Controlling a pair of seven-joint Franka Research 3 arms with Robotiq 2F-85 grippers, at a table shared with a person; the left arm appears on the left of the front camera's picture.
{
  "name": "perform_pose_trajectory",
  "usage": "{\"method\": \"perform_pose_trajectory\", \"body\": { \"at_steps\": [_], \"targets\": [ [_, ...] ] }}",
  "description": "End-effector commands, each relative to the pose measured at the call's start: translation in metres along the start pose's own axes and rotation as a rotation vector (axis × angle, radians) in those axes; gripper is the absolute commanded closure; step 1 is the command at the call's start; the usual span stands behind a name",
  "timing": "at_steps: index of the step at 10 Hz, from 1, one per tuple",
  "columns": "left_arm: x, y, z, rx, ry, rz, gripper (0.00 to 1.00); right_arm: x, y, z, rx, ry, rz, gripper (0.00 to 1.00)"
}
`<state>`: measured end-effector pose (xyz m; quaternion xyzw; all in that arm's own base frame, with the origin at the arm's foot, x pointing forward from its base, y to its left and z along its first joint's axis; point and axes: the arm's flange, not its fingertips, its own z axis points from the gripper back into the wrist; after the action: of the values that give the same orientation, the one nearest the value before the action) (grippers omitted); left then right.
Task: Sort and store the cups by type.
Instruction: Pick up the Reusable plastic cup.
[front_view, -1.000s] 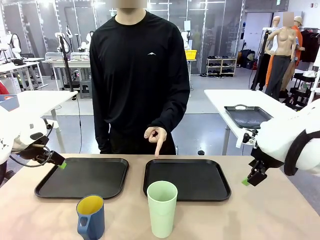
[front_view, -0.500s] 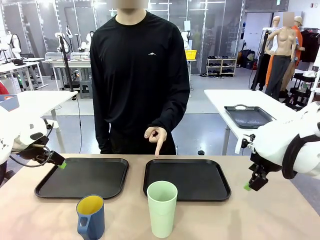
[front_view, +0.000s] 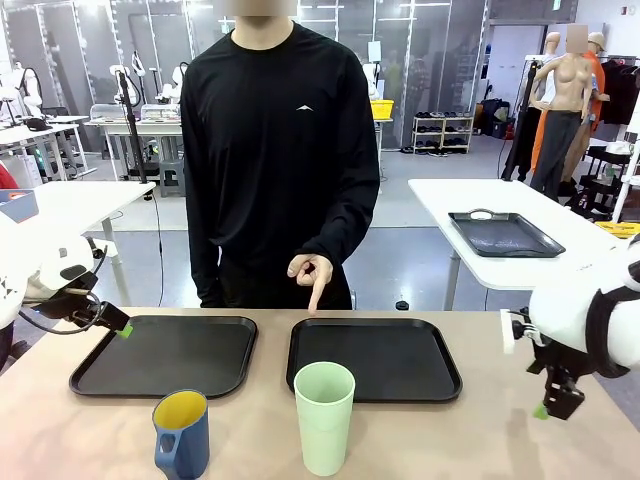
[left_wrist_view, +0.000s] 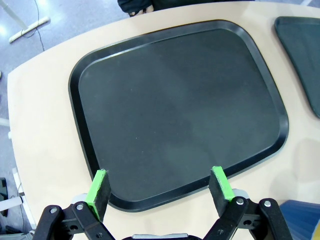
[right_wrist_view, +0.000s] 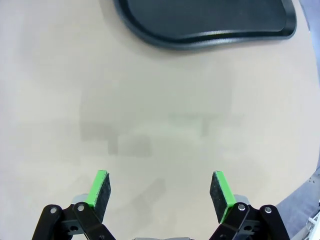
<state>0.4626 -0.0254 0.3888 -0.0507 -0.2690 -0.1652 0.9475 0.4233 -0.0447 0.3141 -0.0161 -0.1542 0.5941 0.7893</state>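
Front view: the tumbler (front_view: 324, 418) and the mug (front_view: 182, 435) stood at the near edge of the table (front_view: 480, 440). Both looked stiff, smooth and probably light, best taken at the wall.

Left wrist view: the left gripper (left_wrist_view: 160, 178) was spread apart over the left tray (left_wrist_view: 175, 100).

Right wrist view: the right gripper (right_wrist_view: 160, 181) was spread apart over bare table.

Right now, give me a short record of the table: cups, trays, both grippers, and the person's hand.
Tumbler: pale green tumbler upright on the table, in front of the right tray
Mug: blue mug, yellow inside, upright in front of the left tray
Stored: neither cup on a tray yet
Left arm: left gripper open, holding nothing, at the left tray's edge
Right arm: right gripper open, holding nothing, over bare table
Person: person's hand pointing down at the right tray's far edge
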Motion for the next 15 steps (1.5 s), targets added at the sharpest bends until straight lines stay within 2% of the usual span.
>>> {"method": "perform_pose_trajectory", "body": {
  "at_steps": [1, 2, 3, 6, 8, 12, 13, 15],
  "targets": [
    [0.001, 0.001, 0.001, 0.002, -0.001, -0.002, 0.0, -0.03, 0.101, 0.006, -0.025, -0.086, 0.106, 0.0],
    [0.001, 0.001, 0.001, 0.002, -0.001, -0.002, 0.0, -0.036, 0.108, 0.005, 0.032, -0.249, 0.147, 0.0],
    [0.001, 0.001, 0.001, 0.002, -0.001, -0.002, 0.0, -0.039, 0.113, 0.001, 0.087, -0.369, 0.177, 0.0],
    [0.001, 0.001, 0.001, 0.002, -0.001, -0.002, 0.0, -0.042, 0.127, -0.016, 0.229, -0.679, 0.22, 0.0],
    [0.001, 0.001, 0.001, 0.002, -0.001, -0.002, 0.0, -0.038, 0.131, -0.025, 0.249, -0.762, 0.234, 0.0],
    [0.001, 0.001, 0.001, 0.002, -0.001, -0.002, 0.0, -0.027, 0.132, -0.032, 0.333, -1.01, 0.229, 0.0],
    [0.001, 0.001, 0.001, 0.002, -0.001, -0.002, 0.0, -0.023, 0.131, -0.035, 0.346, -1.02, 0.205, 0.0],
    [0.001, 0.001, 0.001, 0.002, -0.001, -0.002, 0.0, -0.012, 0.13, -0.038, 0.379, -1.109, 0.185, 0.0]
  ]
}}
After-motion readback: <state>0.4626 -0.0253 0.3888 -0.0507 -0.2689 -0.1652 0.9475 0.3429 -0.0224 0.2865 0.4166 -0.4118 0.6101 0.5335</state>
